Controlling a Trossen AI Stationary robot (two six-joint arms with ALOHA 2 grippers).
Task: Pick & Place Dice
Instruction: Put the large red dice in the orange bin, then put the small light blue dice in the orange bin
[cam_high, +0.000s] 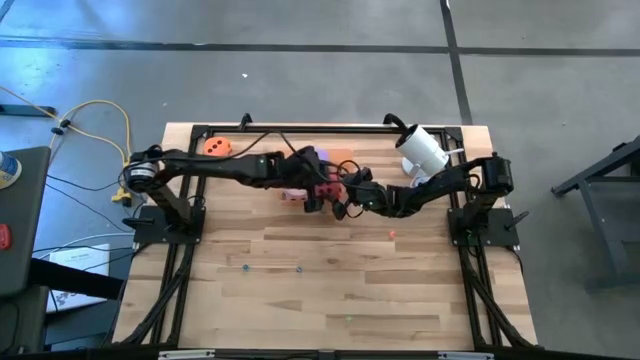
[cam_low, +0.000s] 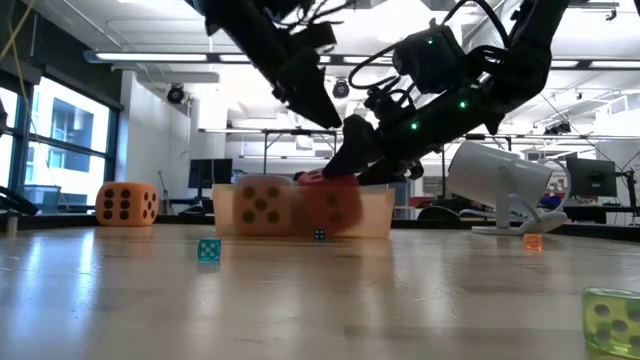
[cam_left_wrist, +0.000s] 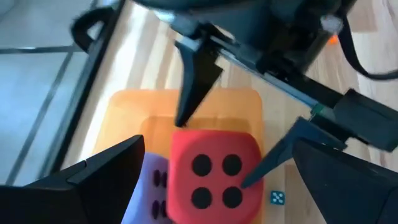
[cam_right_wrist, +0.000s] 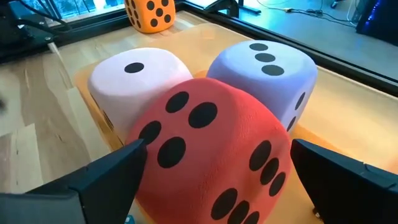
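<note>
The red die (cam_right_wrist: 211, 155) sits tilted in the translucent orange tray (cam_left_wrist: 186, 102), against the pink die (cam_right_wrist: 134, 78) and the purple die (cam_right_wrist: 267, 68). My right gripper (cam_right_wrist: 216, 148) is open, with one finger on each side of the red die (cam_left_wrist: 214, 174). My left gripper (cam_left_wrist: 217, 142) hangs open above the tray and touches nothing. The orange die (cam_high: 217, 146) rests on the table at the far left, away from both grippers. My right gripper comes slanting down from the table's right, its fingers (cam_left_wrist: 186, 93) standing at two opposite sides of the red die near its top (cam_left_wrist: 186, 134). Whether they touch the die I cannot tell. The die rests in the tray.
A white cylinder on a stand (cam_high: 425, 150) stands at the far right. Small dice lie loose on the near table: a teal one (cam_low: 208, 250), an orange one (cam_low: 533, 241) and a yellow-green one (cam_low: 612, 320). Black frame rails border the tabletop.
</note>
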